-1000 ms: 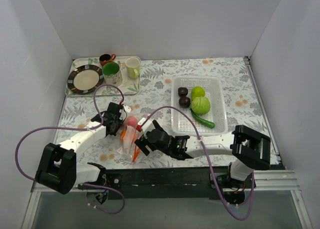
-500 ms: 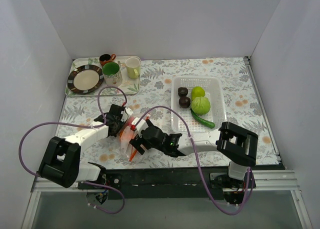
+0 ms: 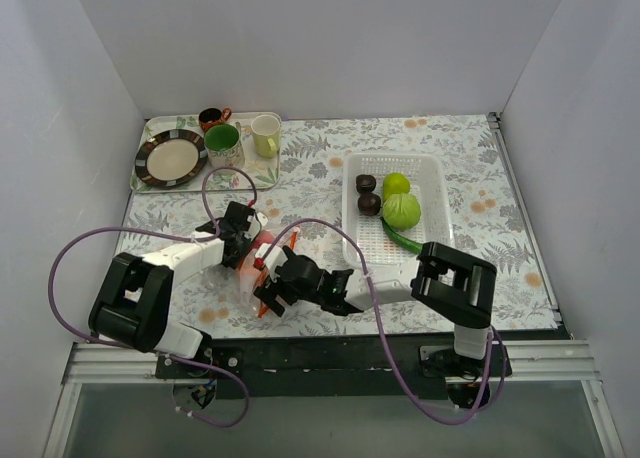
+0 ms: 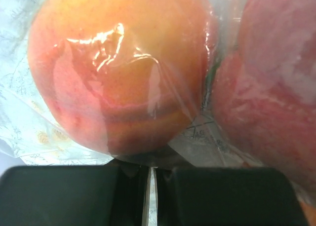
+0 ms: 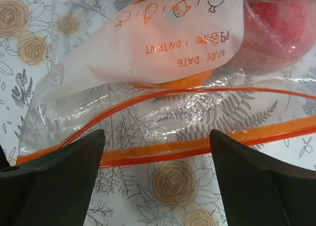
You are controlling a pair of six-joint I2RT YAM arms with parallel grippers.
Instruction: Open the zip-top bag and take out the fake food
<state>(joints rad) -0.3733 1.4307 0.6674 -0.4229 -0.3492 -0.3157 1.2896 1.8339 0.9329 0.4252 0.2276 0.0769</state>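
The zip-top bag (image 3: pixel 259 271) lies on the bench (image 3: pixel 310 178) near its front edge, between both hands. The white basket (image 3: pixel 395 159) is near on its right. The left hand (image 4: pixel 149 186) is clenched on a fold of film beside the peach (image 4: pixel 118 73). The right hand (image 5: pixel 156 137) is spread wide over the zip strip (image 5: pixel 163 149); whether it touches the strip cannot be told.
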